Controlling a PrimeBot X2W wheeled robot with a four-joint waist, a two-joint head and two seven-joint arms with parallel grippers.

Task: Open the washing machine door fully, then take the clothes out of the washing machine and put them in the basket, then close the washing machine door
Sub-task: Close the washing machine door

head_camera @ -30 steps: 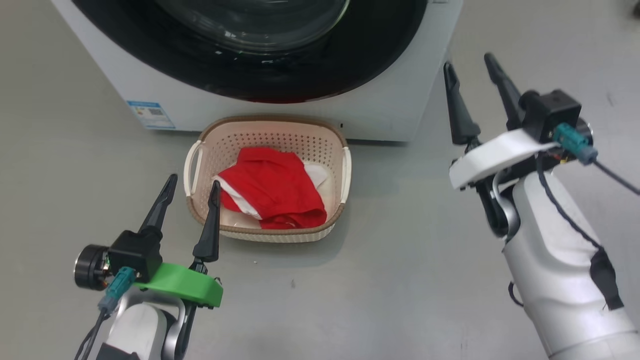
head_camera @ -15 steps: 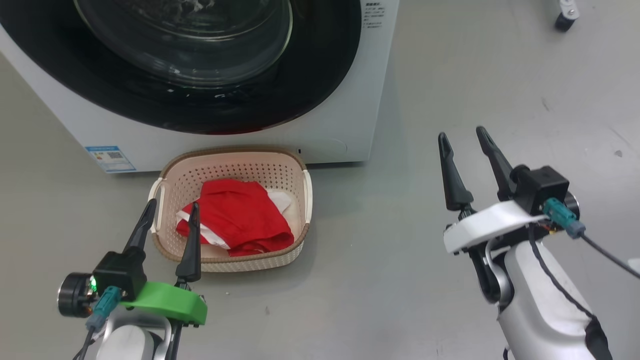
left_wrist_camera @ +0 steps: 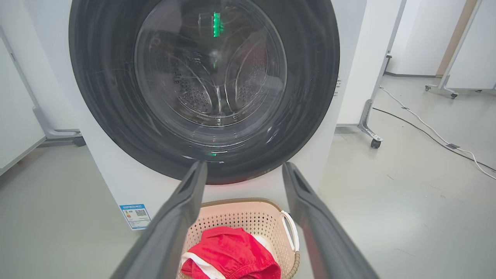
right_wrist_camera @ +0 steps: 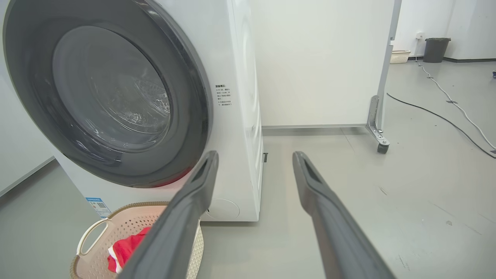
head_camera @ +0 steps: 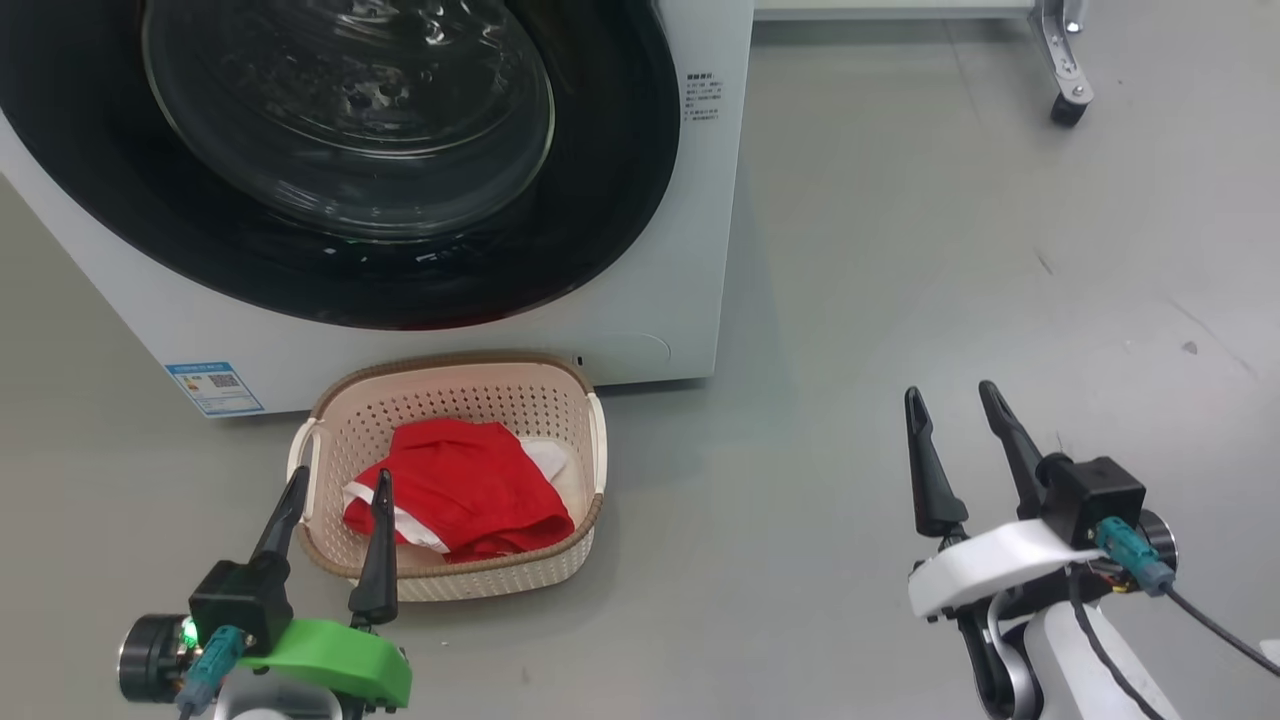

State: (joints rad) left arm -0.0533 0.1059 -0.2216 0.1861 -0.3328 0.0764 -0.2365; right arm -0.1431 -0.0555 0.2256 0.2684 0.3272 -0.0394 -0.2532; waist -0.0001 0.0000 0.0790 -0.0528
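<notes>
Filling perforated basket (head_camera: 450, 408), seemingly soft clothes (head_camera: 465, 490)

Bright even light, soft shadows, glints across the door (head_camera: 340, 120).

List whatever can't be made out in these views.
Washing machine top: cut off by the upper edge, head and both wrist views.
Printed text, blue label: too small to read.
Clothes: right wrist view, partly behind a finger of the right end effector.
Basket near side: left wrist view, cut off by the bottom edge.
</notes>
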